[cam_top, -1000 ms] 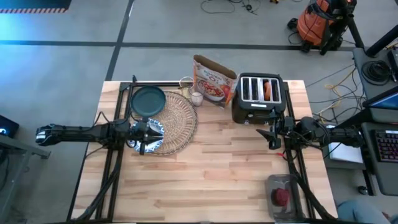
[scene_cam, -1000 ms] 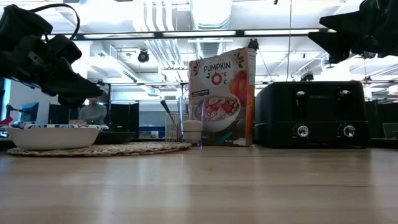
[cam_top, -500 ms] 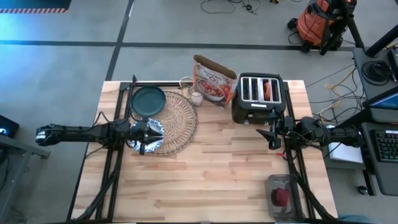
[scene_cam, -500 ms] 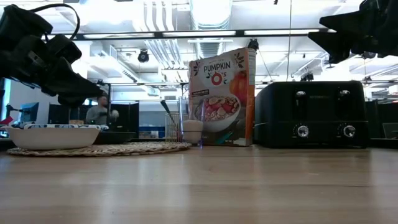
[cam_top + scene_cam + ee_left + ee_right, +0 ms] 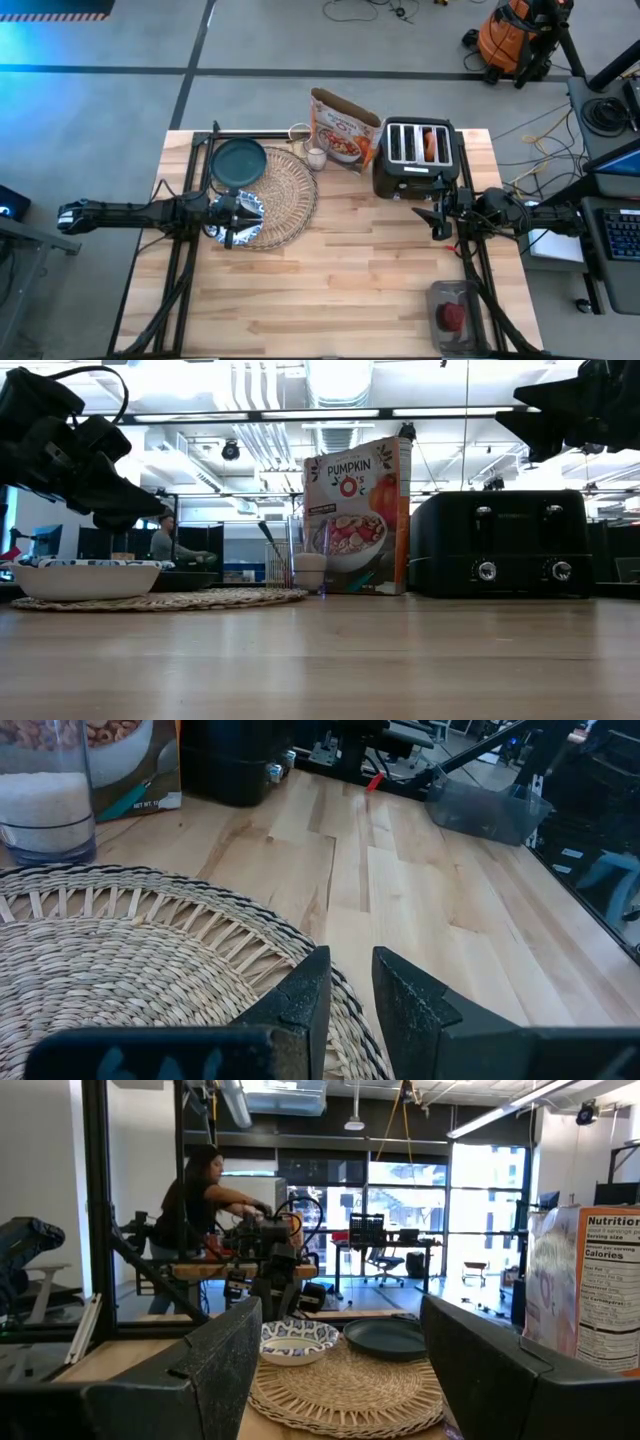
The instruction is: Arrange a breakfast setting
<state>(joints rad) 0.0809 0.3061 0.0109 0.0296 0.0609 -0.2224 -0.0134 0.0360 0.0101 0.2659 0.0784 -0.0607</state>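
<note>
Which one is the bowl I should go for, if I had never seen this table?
Start at the round woven placemat on the table's left half, near the far edge. The bowl sits on the mat's left edge, beside the left gripper. Unlike the plain dark teal plate beyond it, it is white with a blue pattern inside.

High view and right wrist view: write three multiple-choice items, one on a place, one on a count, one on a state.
1. Where does the patterned bowl sit?
A. On the woven placemat
B. On top of the toaster
C. In the cereal bag

2. How many slots does the toaster have?
A. Two
B. Four
C. Six

3. What state is the right gripper in?
A. Shut on a spoon
B. Open, holding nothing
C. Shut on the plate

Key: 1 A, the patterned bowl rests on the woven placemat. 2 B, the toaster shows four slots from above. 3 B, the right gripper has its fingers wide apart with nothing between them.
</note>
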